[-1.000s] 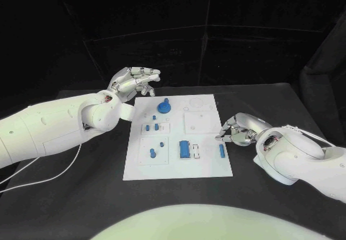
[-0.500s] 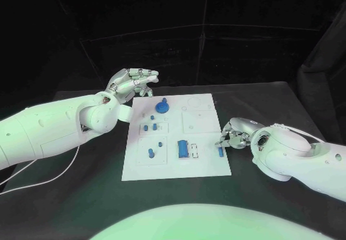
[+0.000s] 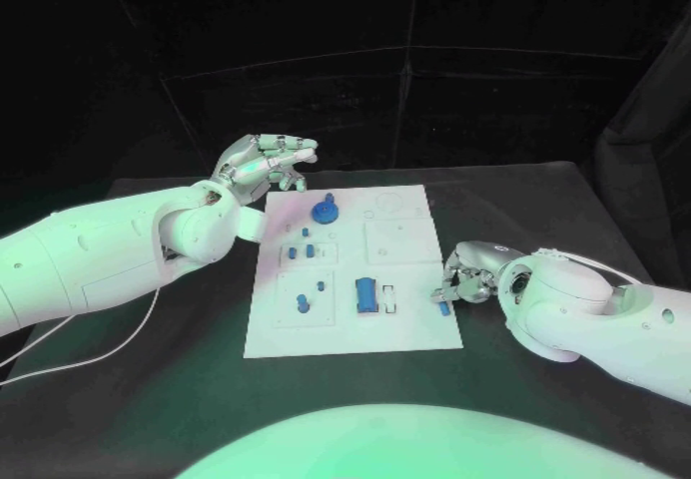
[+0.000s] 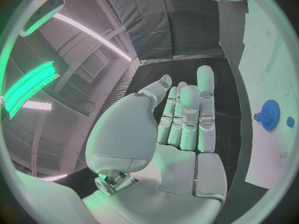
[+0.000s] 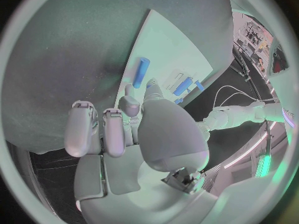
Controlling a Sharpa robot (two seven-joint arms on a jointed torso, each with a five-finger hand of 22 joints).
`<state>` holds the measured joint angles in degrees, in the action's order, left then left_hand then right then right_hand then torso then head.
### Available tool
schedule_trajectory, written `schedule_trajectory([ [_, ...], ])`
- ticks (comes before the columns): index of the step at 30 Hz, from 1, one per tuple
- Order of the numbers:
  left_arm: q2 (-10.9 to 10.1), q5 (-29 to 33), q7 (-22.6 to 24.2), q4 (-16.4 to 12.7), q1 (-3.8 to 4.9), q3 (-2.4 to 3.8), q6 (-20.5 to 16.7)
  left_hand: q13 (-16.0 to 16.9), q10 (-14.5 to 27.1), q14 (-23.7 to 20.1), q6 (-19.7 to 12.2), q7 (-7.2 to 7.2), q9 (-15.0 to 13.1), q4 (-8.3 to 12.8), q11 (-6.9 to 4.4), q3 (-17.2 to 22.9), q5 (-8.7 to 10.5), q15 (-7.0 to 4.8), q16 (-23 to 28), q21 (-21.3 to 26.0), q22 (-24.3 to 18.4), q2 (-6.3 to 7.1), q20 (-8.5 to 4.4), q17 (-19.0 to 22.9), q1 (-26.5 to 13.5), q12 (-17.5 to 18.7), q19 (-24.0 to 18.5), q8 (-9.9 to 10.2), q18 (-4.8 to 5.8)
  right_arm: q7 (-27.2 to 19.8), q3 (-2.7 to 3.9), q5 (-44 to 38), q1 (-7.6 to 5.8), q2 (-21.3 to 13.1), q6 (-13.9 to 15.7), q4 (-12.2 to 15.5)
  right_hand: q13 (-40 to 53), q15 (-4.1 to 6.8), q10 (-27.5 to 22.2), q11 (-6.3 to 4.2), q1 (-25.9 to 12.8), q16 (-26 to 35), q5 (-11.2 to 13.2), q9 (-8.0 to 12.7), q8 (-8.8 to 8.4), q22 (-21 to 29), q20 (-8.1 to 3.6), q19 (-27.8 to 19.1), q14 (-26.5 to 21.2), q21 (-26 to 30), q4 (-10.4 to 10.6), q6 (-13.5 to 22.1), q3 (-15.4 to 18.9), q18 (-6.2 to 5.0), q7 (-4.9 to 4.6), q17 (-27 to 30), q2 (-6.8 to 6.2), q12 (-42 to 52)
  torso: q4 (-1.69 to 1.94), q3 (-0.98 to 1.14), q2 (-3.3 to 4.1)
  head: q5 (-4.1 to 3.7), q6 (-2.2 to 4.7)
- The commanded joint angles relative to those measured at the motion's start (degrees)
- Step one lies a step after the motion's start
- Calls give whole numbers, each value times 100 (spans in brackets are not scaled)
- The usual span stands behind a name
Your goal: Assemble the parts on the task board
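Board (image 3: 352,334) mid-table, white, w/ blue parts: gear (image 3: 326,212) near far edge, bar (image 3: 365,295) nearer front. Left hand (image 3: 267,162) raised just off board's far-left corner, fingers loosely apart, holding nothing. Right hand (image 3: 463,276) at board's right edge beside small blue peg (image 3: 443,307); grip can't tell.

Dim room, black backdrop. Green tint washes my arms and the table's near side; the board (image 3: 352,269) glows bright white with a faint pink patch near its far end. A green strip lamp (image 4: 28,87) glares in my left wrist view. Both wrist views bend hard at the rim.
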<state>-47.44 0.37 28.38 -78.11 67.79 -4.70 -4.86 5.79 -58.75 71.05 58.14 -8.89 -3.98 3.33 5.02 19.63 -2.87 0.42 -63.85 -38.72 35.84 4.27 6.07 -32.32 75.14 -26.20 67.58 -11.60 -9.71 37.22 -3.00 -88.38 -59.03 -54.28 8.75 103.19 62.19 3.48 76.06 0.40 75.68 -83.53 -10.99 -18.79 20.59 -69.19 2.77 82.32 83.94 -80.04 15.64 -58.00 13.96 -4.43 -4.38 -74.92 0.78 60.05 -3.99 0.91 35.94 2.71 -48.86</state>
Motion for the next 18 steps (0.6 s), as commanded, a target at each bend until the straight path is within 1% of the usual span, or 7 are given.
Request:
schedule_trajectory([
  [1, -2, 14, 30, -3, 8, 2, 72, 9, 23, -49, -31, -10, 2, -4, 0, -26, -3, 5, 31, 18, -7, -41, 24, 7, 16, -22, -10, -21, -75, 52, 0, -119, 0, 17, -236, 1, 9, 39, -8, -45, -9, 39, 17, -24, 44, -2, -25, -27, 351, 10, -8, -36, 37, 34, 7, -222, -8, -18, 1, 2, 0, 4, -4],
  [7, -11, 14, 24, -4, 8, 2, 73, 9, 23, -49, -31, -10, 2, -4, 0, -26, -3, 5, 31, 18, -7, -41, 24, 7, 16, -22, -10, -21, -75, 59, 0, -204, 12, 37, -400, -41, -1, 58, -12, -63, 167, 49, -22, -124, 76, -3, -46, -27, 351, 13, -110, -38, 39, 35, 22, -217, -10, -37, 0, -2, -2, 10, -13],
  [13, -16, 14, 16, -6, 8, 2, 80, 9, 23, -49, -31, -10, 2, -4, 0, -26, -3, 5, 31, 18, -7, -41, 24, 7, 16, -22, -10, -21, -75, 65, 0, -367, 25, 51, -543, -51, -8, 59, -18, -63, 238, 57, -10, -166, 80, 5, -50, -31, 349, 20, -166, -20, 55, 34, 20, -210, -32, -49, -3, 2, 2, 16, -21],
  [15, -16, 14, 15, -4, 8, 2, 81, 9, 35, -58, -32, -8, 1, -4, -2, -44, -3, 4, 31, 29, -14, -52, 24, 23, 25, -40, -7, -31, -76, 67, -1, -399, 33, 61, -610, -41, -10, 61, -20, -66, 312, 56, -15, -200, 90, 8, -52, -33, 351, 24, -221, -22, 50, 34, 22, -217, -32, -54, -5, 2, 0, 15, -23],
  [18, -17, 14, 13, -3, 8, 1, 82, 9, 35, -58, -32, -8, 1, -4, -2, -44, -3, 4, 31, 29, -14, -52, 24, 23, 25, -40, -7, -31, -76, 67, -1, -425, 45, 75, -680, -20, -9, 71, -21, -77, 486, 55, -119, -249, 102, 7, -59, -34, 353, 26, -345, -21, 14, 34, 32, -226, -11, -61, -3, 2, -1, 14, -22],
])
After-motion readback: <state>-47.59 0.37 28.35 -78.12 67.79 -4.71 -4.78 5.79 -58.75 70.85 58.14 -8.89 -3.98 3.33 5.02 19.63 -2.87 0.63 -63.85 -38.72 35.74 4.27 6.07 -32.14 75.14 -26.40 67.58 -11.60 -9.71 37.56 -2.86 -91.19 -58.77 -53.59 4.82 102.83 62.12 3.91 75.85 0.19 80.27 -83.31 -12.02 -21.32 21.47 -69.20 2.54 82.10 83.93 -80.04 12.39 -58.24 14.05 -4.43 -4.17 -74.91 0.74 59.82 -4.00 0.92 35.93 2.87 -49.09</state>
